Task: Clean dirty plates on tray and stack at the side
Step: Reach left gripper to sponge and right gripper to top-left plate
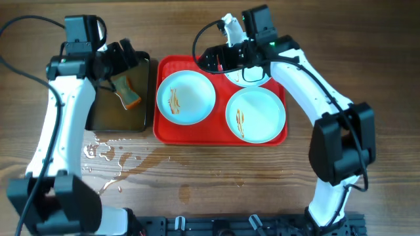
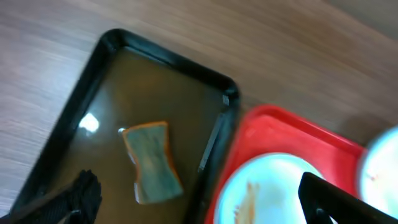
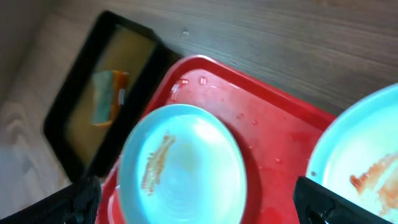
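Well, starting at the left, we see the left gripper [image 1: 123, 58] hanging over the back of the black pan [image 1: 108, 117], its fingers [image 2: 81, 196] spread wide with nothing between them. Brownish liquid covers the pan's floor, and a sponge [image 1: 128, 93] with an orange edge lies in it, nearer the right rim. The table [image 1: 20, 118] shows bare wood along the pan's left side. In front of the pan, a wet patch [image 1: 105, 154] spreads over the wood. The pan's right rim runs just beside the left rim of the red tray [image 1: 220, 136], with only a thin gap between them.

On the tray we count three plates. The left plate [image 1: 186, 97] sits near the left rim, with a brown-orange smear on its left half and a bare red corner open behind it. The front-right plate [image 1: 256, 115] lies close to the tray's right and front rims. It is smeared too, and a narrow red strip parts it from the left plate. The back plate [image 1: 252, 77] sits in the back right corner, partly covered by the right gripper [image 1: 223, 60]. That gripper hovers over the tray's back edge, its fingers [image 3: 336, 202] parted and empty. Beyond the tray's right rim, the right arm [image 1: 328, 124] crosses above the wood, with open table past it.
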Robot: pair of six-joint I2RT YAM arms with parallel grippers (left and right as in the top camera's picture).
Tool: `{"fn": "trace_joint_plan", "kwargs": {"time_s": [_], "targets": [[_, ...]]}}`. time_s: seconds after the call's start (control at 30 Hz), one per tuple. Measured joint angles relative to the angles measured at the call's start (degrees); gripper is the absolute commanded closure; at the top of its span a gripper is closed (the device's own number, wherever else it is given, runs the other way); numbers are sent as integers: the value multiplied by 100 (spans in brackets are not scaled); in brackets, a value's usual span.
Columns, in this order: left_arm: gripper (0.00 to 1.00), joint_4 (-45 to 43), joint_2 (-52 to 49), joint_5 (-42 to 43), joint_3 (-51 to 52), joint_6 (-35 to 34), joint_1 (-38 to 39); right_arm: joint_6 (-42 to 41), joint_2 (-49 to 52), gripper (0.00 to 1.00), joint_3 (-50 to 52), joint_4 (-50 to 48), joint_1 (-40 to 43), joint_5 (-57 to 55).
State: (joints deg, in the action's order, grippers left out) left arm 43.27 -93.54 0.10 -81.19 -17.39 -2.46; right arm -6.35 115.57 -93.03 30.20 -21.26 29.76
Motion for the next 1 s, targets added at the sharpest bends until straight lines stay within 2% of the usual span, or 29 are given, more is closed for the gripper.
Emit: {"fn": "trace_joint_plan", "kwargs": {"time_s": [0.1, 0.3, 0.47, 0.53, 0.63, 0.7, 0.9, 1.0], "targets": [[0, -31, -448, -293, 0, -146, -125, -142, 17, 1, -2, -2, -221, -597], [0, -26, -590, -417, 0, -205, -179, -522, 101, 11, -2, 57, -479, -1342], [0, 42, -590, -439, 0, -225, -179, -820, 426, 32, -11, 356, -474, -1491], [0, 151, -590, -442, 0, -227, -179, -1110, 664, 44, -13, 570, -474, -1499], [0, 348, -590, -459, -4, -391, -179, -1357, 778, 51, -13, 750, -474, -1414], [0, 422, -590, -459, -4, -487, -179, -1528, 802, 59, -13, 815, -474, -1388], [0, 501, -590, -459, -4, -645, -179, -2100, 986, 66, -13, 1231, -704, -1329], [1, 573, -590, -459, -7, -658, -179, -2328, 1003, 76, -11, 1357, -896, -1368]]}}
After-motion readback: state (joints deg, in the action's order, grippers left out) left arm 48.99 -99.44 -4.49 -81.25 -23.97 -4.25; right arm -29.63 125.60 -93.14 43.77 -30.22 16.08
